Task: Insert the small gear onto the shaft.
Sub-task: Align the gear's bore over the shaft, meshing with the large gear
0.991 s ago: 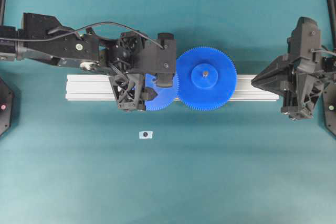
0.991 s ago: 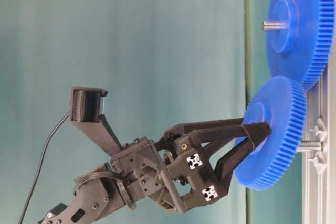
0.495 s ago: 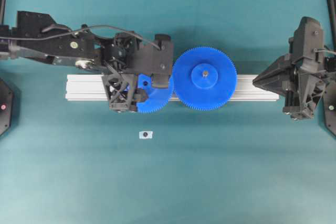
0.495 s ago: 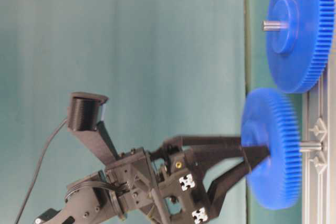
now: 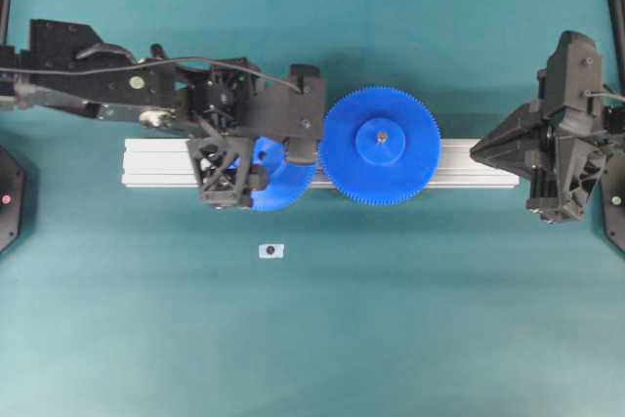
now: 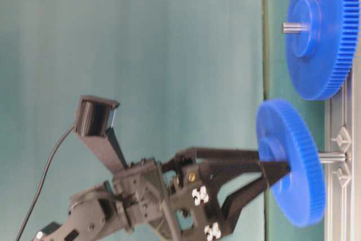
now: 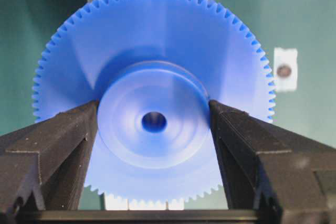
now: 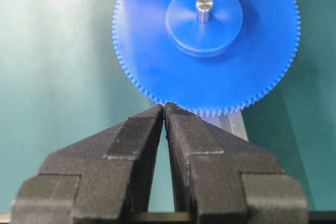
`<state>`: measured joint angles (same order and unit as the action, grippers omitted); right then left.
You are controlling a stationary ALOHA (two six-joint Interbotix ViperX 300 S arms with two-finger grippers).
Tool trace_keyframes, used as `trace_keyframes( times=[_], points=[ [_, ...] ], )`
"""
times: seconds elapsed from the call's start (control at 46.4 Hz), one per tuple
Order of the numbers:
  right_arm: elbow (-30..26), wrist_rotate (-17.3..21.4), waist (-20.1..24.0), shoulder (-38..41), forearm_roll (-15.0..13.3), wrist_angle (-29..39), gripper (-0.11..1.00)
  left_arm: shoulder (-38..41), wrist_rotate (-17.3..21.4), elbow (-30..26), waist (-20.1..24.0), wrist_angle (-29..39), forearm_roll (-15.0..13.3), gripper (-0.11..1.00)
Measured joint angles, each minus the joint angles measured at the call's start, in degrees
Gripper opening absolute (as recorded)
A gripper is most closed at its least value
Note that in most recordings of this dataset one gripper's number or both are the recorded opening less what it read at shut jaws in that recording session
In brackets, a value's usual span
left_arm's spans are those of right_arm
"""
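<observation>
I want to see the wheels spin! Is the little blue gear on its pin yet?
Almost. Done: the left gripper has picked up the little gear, its fingers squeezing the round hub. The big gear already sits on its own pin. Happening: the little gear hangs tilted, not yet lined up with its pin, which pokes out behind it. Left: push it down toward the rail and let go.

Overhead looks straight down on whole table, both arms in frame. Table-level cam sits low, side-on, picture rotated, close on small gear (image 6: pixel 290 162) and big gear (image 6: pixel 321 29). Left wrist cam close behind small gear; right wrist cam faces big gear; all share the rail (image 5: pixel 166 163)
</observation>
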<state>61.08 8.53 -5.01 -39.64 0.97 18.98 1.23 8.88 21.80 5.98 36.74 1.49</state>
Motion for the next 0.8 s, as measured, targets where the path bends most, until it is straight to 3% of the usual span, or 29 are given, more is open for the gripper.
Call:
trace_keyframes(
  times=[0.797],
  points=[
    [0.00, 0.09, 0.00, 0.09, 0.00, 0.00, 0.22, 2.20, 0.09, -2.37, 0.00, -0.35, -0.18, 0.71]
  ],
)
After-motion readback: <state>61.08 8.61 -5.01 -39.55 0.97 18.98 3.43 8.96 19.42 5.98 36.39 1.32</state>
